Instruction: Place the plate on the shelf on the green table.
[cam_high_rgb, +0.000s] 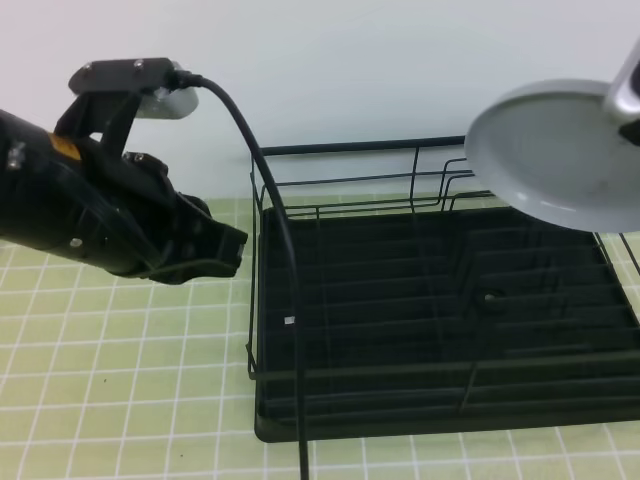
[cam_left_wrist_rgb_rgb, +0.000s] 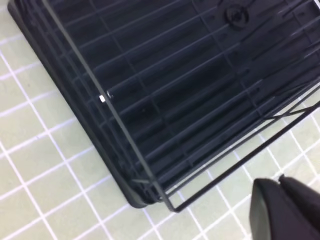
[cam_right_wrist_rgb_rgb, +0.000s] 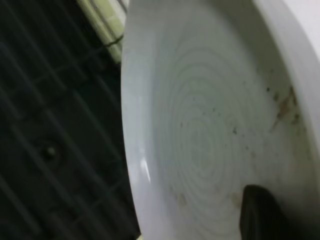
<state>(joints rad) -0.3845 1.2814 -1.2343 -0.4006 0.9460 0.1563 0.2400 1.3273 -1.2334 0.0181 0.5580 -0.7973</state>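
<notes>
The plate (cam_high_rgb: 560, 150), pale grey-blue and tilted, hangs in the air above the back right corner of the shelf (cam_high_rgb: 400, 330). My right gripper (cam_high_rgb: 628, 95) is shut on its right rim at the picture's edge. In the right wrist view a dark finger (cam_right_wrist_rgb_rgb: 260, 215) presses on the ringed, speckled face of the plate (cam_right_wrist_rgb_rgb: 210, 125), with the shelf (cam_right_wrist_rgb_rgb: 50, 125) below. My left gripper (cam_high_rgb: 225, 250) hovers left of the shelf over the green table (cam_high_rgb: 120, 380), shut and empty. Its black fingertips (cam_left_wrist_rgb_rgb: 280, 210) show at the bottom right of the left wrist view, near a corner of the shelf (cam_left_wrist_rgb_rgb: 175, 90).
A black cable (cam_high_rgb: 280, 250) from the left arm hangs down across the shelf's left side. A white wall stands behind the shelf. Green tiles (cam_left_wrist_rgb_rgb: 45, 190) surround the rack on the left and front.
</notes>
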